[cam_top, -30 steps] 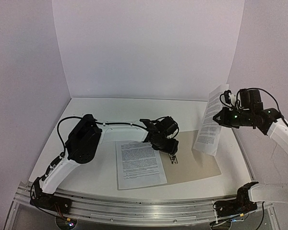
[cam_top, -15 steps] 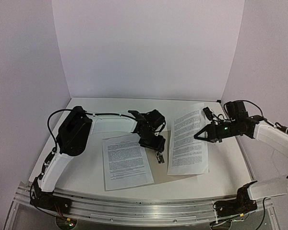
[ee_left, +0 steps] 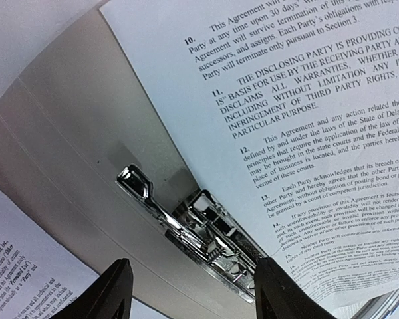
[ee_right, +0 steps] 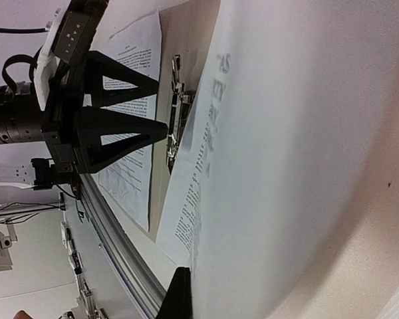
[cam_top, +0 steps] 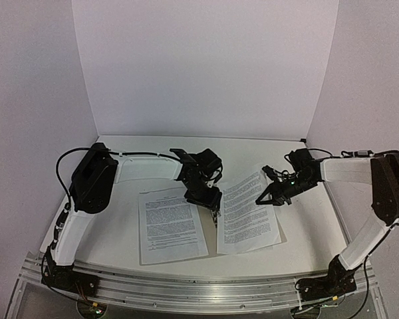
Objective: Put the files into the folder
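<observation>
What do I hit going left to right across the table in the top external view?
White printed paper sheet lying flat → black left gripper, open → second white printed paper sheet → white right forearm link. Tan card folder and right gripper overlap these, so omitted.

Left sheet and right sheet bury most of the folder. Fastener is partly covered too, and the overhead print's way too tiny to read.

left sheet, right sheet, clip between; both seemingly on folder
</observation>
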`<state>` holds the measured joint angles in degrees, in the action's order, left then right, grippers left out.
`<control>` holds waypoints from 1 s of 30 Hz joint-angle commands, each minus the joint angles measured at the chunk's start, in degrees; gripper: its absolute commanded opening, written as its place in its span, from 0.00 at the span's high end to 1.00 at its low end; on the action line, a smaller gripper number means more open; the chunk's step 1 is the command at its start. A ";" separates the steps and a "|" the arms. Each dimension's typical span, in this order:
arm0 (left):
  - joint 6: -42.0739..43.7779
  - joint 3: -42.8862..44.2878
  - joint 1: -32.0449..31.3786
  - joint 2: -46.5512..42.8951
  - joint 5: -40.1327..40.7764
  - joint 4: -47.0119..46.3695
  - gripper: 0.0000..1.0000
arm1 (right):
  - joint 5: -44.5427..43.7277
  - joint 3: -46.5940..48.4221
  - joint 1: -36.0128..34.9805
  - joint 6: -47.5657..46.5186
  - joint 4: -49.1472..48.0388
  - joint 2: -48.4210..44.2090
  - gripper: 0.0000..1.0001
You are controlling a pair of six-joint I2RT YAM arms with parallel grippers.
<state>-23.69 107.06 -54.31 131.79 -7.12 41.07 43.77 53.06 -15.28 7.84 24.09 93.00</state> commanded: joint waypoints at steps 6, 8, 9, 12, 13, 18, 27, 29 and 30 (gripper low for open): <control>3.96 1.13 1.32 -5.62 -2.15 0.82 0.31 | 1.76 7.92 0.27 -7.92 3.52 7.49 1.00; 5.77 2.16 1.42 -6.59 -2.50 1.03 0.30 | 0.16 9.85 0.26 -11.50 6.05 10.16 1.00; 7.16 2.65 1.59 -7.17 -2.38 1.11 0.30 | -1.40 11.35 0.27 -12.76 7.90 11.39 1.00; 11.17 2.83 3.06 -9.76 0.20 1.86 0.27 | -4.41 15.48 0.29 -17.20 13.03 15.00 1.00; 12.72 1.77 3.98 -11.05 1.72 1.95 0.26 | -5.74 17.15 0.28 -18.61 15.06 15.74 1.00; 17.17 -10.60 10.69 -19.10 6.35 0.86 0.23 | -10.54 24.66 0.26 -25.75 22.99 18.08 0.99; 17.35 -30.71 19.58 -27.66 10.90 -0.10 0.17 | -10.21 30.51 0.16 -31.11 26.37 20.95 0.97; 16.48 -32.92 20.78 -28.01 9.17 -0.42 0.16 | -9.03 30.02 0.06 -31.69 26.62 21.66 0.97; 16.13 -33.91 21.11 -28.00 8.53 -0.67 0.16 | -8.37 29.77 -0.01 -32.06 26.90 21.76 0.97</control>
<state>-7.26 76.50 -34.29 107.00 2.22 41.01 32.29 82.37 -15.14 -21.00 47.59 112.46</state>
